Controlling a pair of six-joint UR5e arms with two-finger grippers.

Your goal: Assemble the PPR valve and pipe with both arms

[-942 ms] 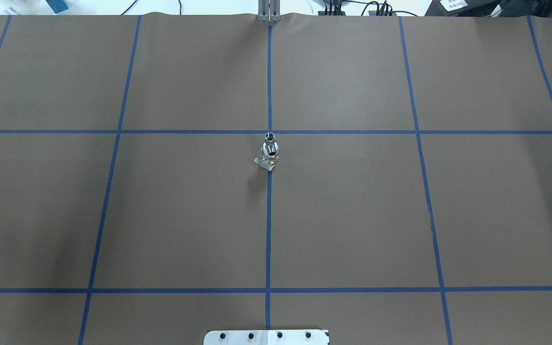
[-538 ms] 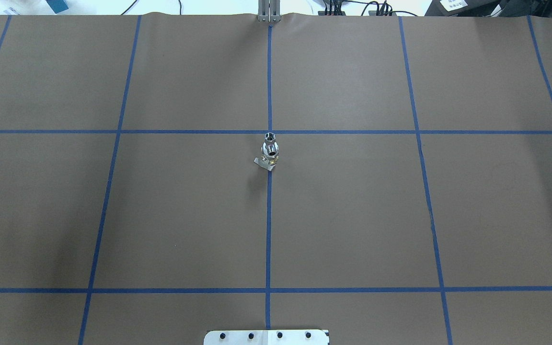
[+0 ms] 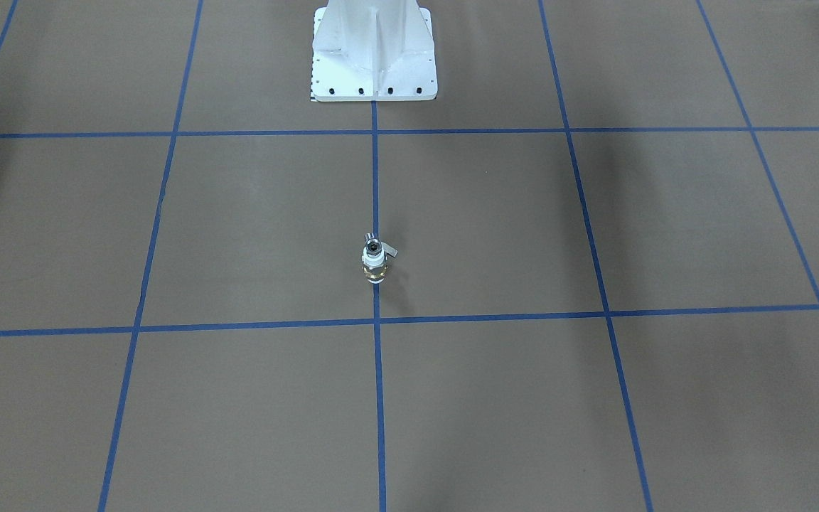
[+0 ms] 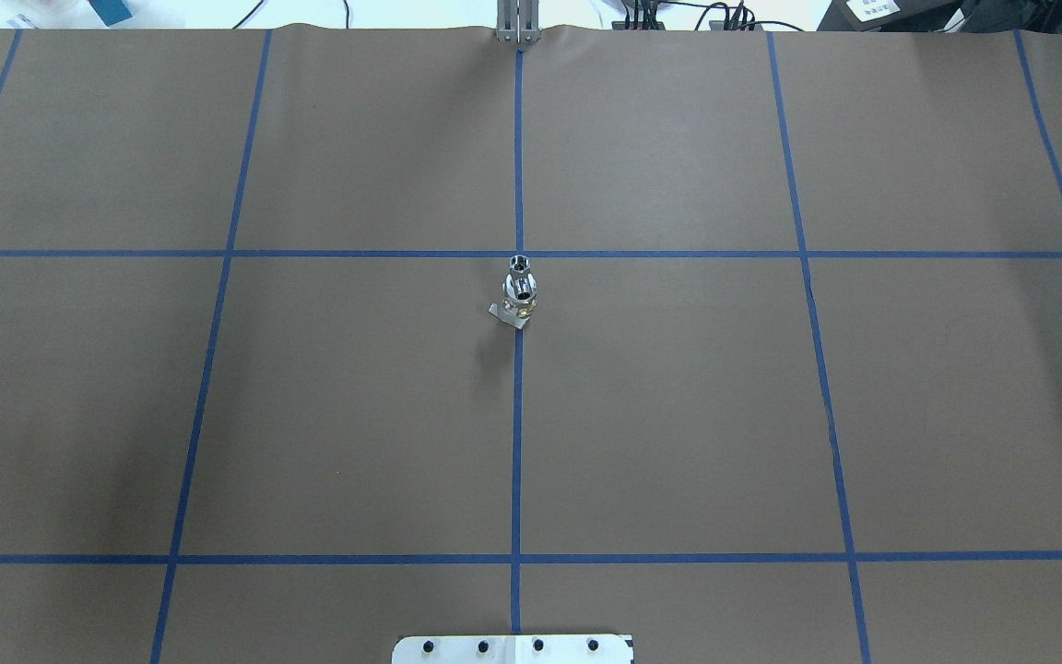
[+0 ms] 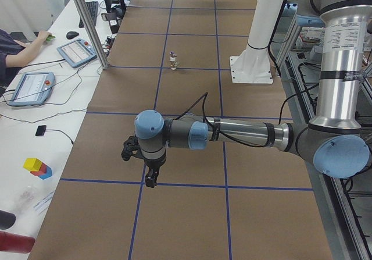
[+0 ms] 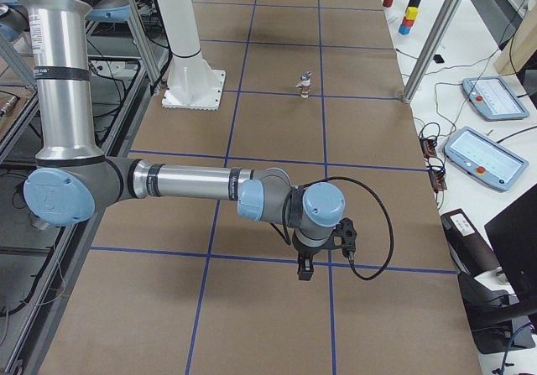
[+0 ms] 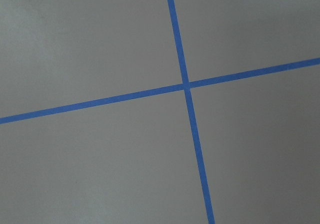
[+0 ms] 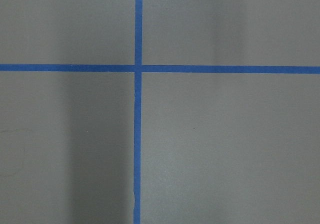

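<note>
Sitting centre of the counter (image 4: pixel 356 397), the PPR valve (image 4: pixel 520 297) has the pipe (image 4: pixel 519 264) just beside it, well apart from left claw (image 5: pixel 150 183) and right claw (image 6: pixel 303 273). Only side views show those; open or closed, can't tell.

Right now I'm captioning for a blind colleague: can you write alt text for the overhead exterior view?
The small PPR valve sits on a blue tape line at the middle of a brown table, the tiny silvery pipe just to its near left. Blue tape grids the table, a white bolted plate shows at the near edge, and no arm is in view.
</note>
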